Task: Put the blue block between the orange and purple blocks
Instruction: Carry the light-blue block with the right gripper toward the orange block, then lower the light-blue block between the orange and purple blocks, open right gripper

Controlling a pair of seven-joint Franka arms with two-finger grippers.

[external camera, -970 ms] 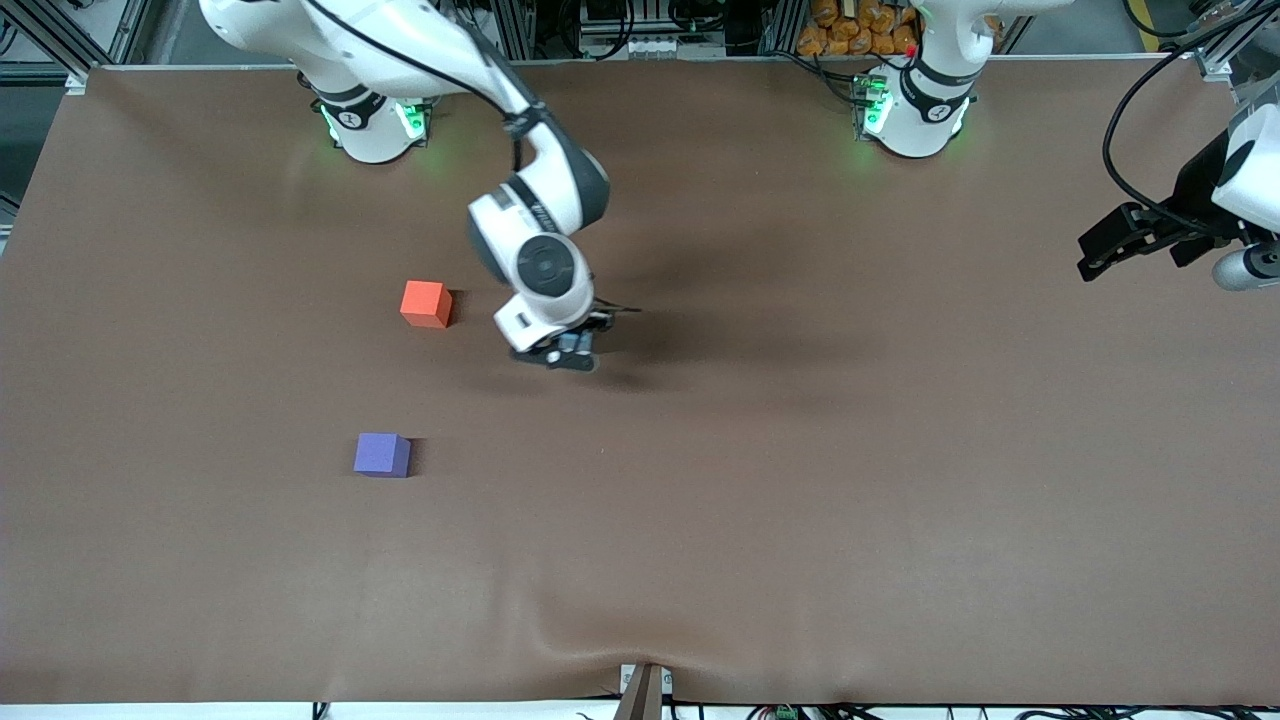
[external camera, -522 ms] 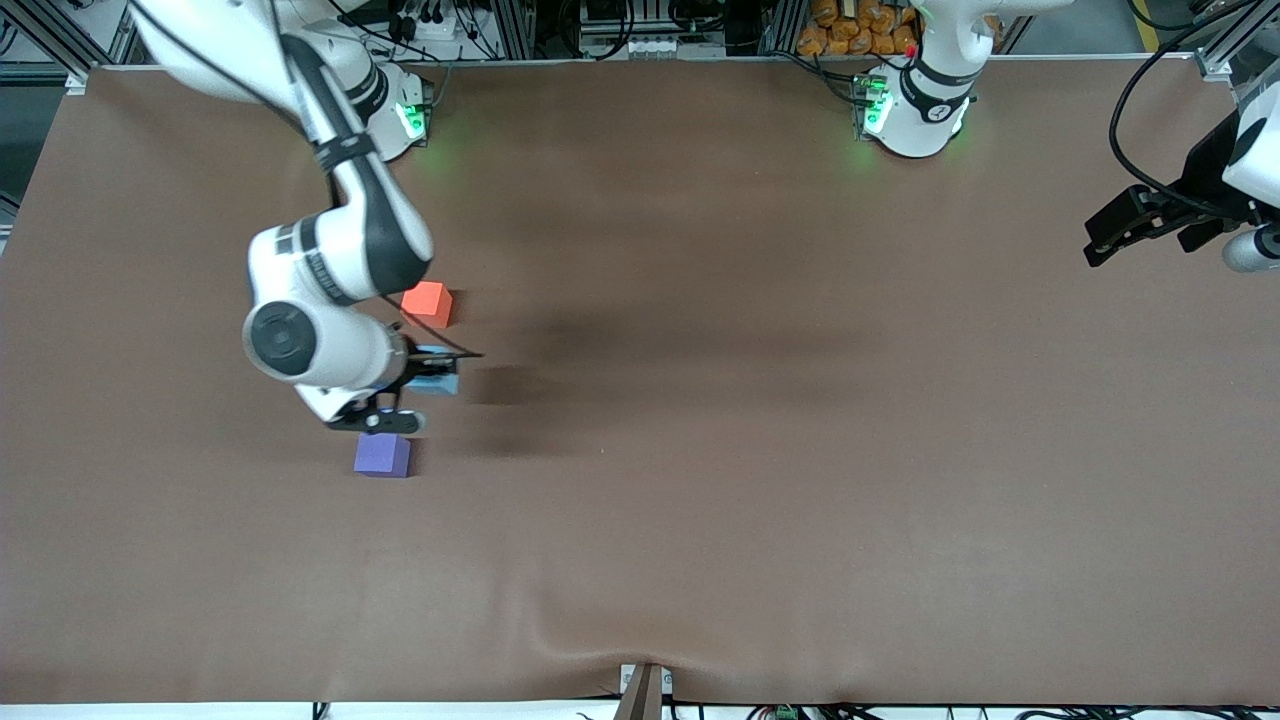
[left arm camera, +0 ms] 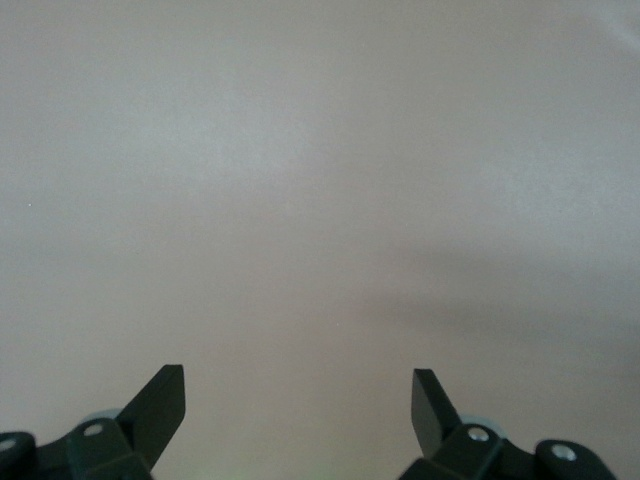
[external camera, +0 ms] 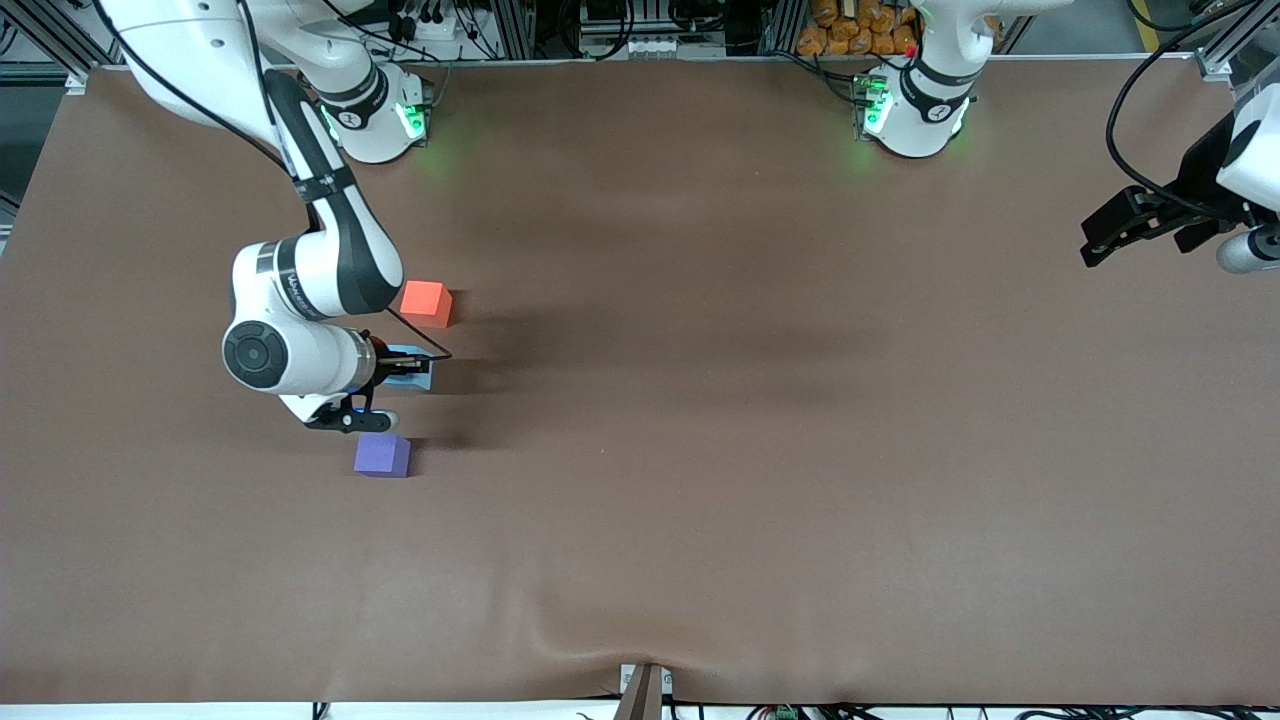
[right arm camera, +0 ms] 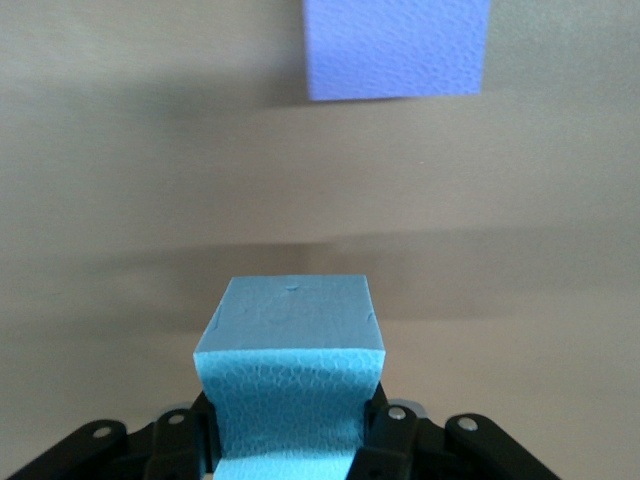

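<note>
Front view: right gripper (external camera: 400, 368) is clamped on the blue block (external camera: 412, 366), between the orange block (external camera: 425, 302) and purple block (external camera: 381, 455); release remains. Left gripper (left arm camera: 300, 400) waits, fingers apart.

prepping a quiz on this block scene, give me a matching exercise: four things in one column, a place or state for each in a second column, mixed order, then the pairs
Things
1. small light sky-blue matte cube
2. bright orange-red matte cube
3. dark violet-purple matte cube
4. left gripper

States
A. on the table, nearest the front camera of the three cubes
B. open, waiting at the left arm's end of the table
C. held in the right gripper
D. on the table, farthest from the front camera of the three cubes

Pairs: 1-C, 2-D, 3-A, 4-B
</note>
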